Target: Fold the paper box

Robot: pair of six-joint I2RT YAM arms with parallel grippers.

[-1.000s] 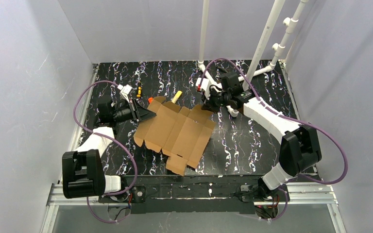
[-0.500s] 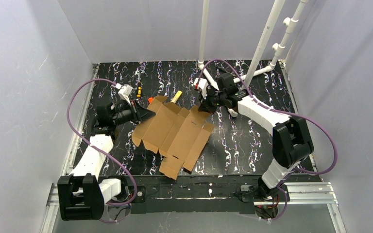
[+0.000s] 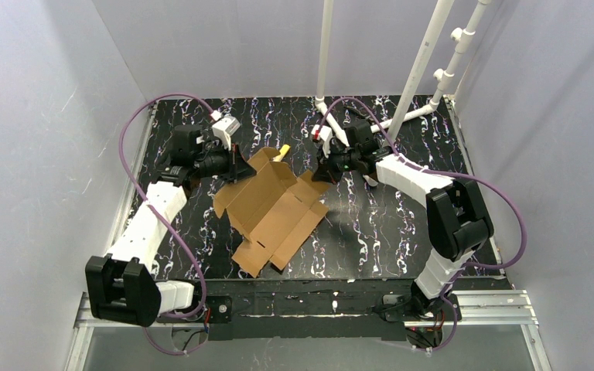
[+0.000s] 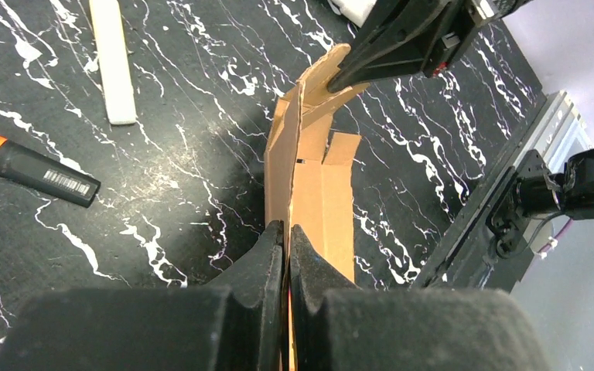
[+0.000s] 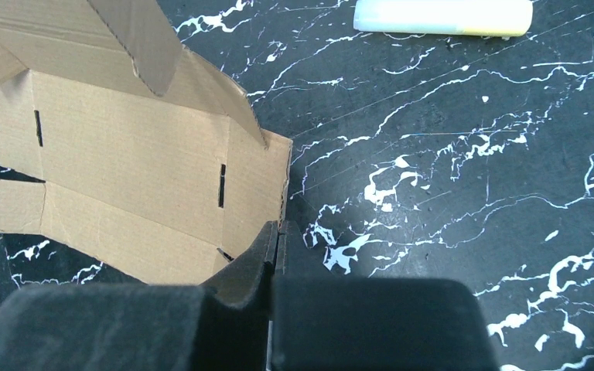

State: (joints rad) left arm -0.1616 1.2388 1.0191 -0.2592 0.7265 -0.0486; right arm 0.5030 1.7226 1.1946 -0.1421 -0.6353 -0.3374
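The paper box is a brown die-cut cardboard sheet with flaps and slots, bent into a shallow trough along its middle. Its far end is raised off the black marbled table; its near flaps rest on the table. My left gripper is shut on the sheet's far-left edge, and in the left wrist view the paper box runs edge-on out of the left gripper. My right gripper is shut on the far-right corner. In the right wrist view the paper box spreads left from the right gripper.
An orange-and-black marker and a white stick lie on the table behind the sheet. A pale stick with a yellow end lies beyond the right gripper. White pipes rise at the back right. Grey walls enclose the table.
The left gripper has shut on the sheet's left edge and moved toward the back. The flat sheet has been lifted at its far end and bent into a trough, its near end sliding left.
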